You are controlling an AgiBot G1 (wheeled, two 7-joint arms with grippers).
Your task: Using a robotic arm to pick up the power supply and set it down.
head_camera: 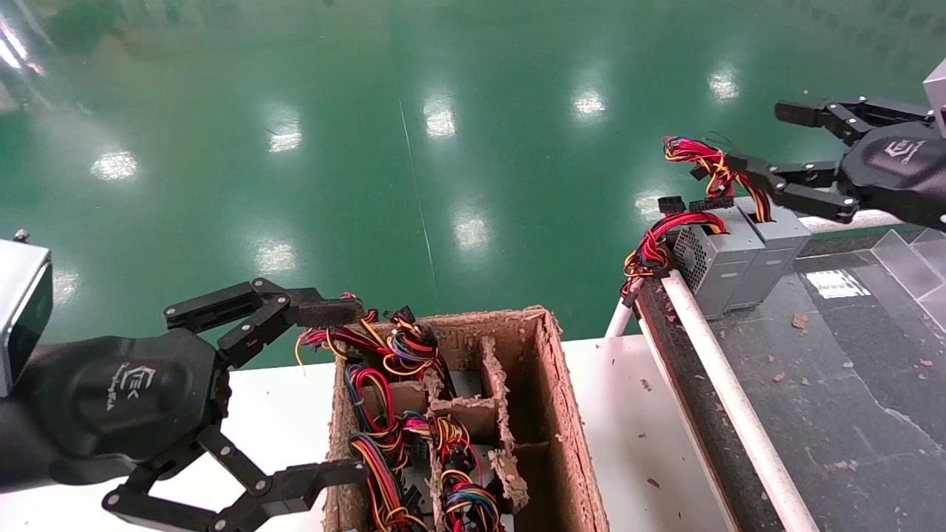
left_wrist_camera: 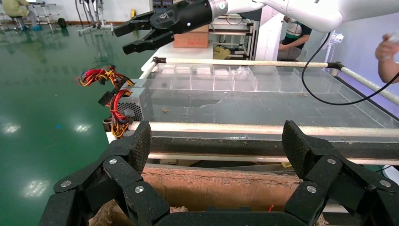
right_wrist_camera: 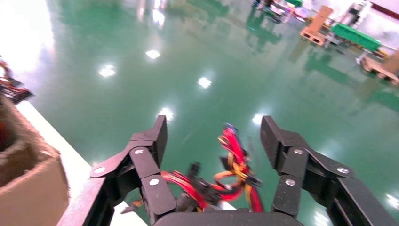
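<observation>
The power supply, a plain grey metal box, stands at the far end of the dark belt. Its tuft of red, yellow and orange wires rises from the top. My right gripper hovers open just above the box, its lower finger against the tuft. In the right wrist view the wires lie between the spread fingers of that gripper, not clamped. The left wrist view shows the right gripper above the tuft. My left gripper stands open beside a cardboard box, holding nothing.
A second grey box with a perforated grille touches the power supply's left side. A white rail edges the belt. The worn cardboard box with dividers holds wire bundles. Clear plastic dividers stand on the right.
</observation>
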